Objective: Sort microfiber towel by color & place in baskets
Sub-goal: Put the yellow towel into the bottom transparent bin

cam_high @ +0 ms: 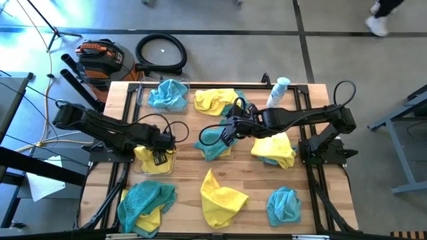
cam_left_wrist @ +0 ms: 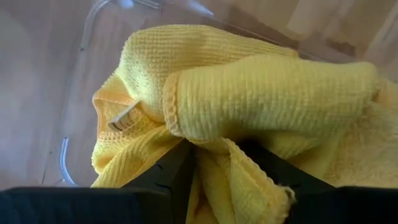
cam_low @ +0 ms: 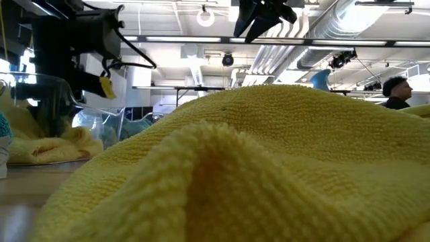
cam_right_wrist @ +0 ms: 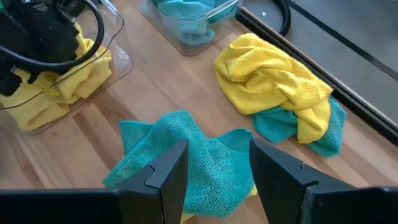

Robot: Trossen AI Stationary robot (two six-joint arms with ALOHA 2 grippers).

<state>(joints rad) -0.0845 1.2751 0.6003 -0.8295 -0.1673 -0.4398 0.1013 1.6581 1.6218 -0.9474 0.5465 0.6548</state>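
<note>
The left hand [cam_left_wrist: 214, 165] pinches a yellow towel [cam_left_wrist: 249, 93] inside a clear basket [cam_high: 143, 170], mostly hidden overhead. The right hand [cam_right_wrist: 214, 168], fingers spread, hovers over a teal towel [cam_right_wrist: 186, 149].

High view: overhead, straight down, whole table [cam_high: 260, 193]. Low view: tabletop level, yellow towel [cam_low: 269, 168] fills frame. Wrist views: close, forward; both show yellow-filled basket [cam_right_wrist: 106, 68].
</note>
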